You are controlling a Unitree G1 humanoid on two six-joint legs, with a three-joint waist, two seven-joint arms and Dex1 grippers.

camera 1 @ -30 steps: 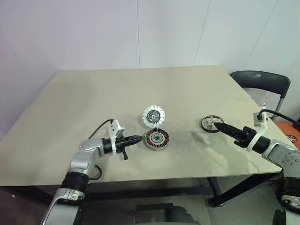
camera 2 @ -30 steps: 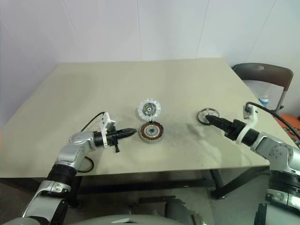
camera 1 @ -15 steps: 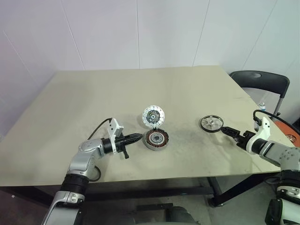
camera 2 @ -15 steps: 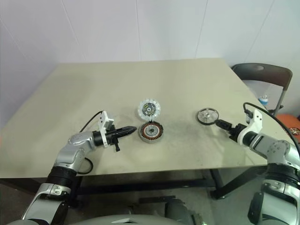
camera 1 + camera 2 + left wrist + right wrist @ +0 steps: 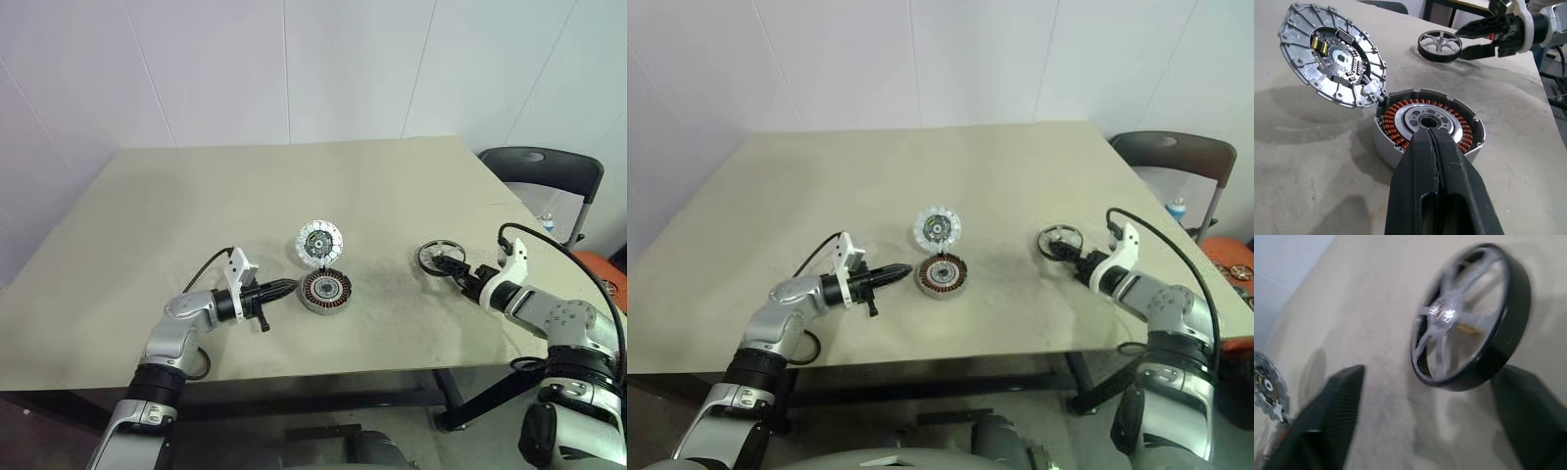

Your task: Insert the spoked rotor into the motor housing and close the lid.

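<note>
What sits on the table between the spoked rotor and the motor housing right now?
Nothing: bare tabletop runs between the spoked rotor and the motor housing, seen in the left eye view.

No words, numbers, brand marks or signs can be read on anything here (the small circuit board at the centre of the lid (image 5: 1332,54), standing open beside the left gripper (image 5: 1436,147), shows tiny parts and gold contacts, but any printing on it is too small to tell).
</note>
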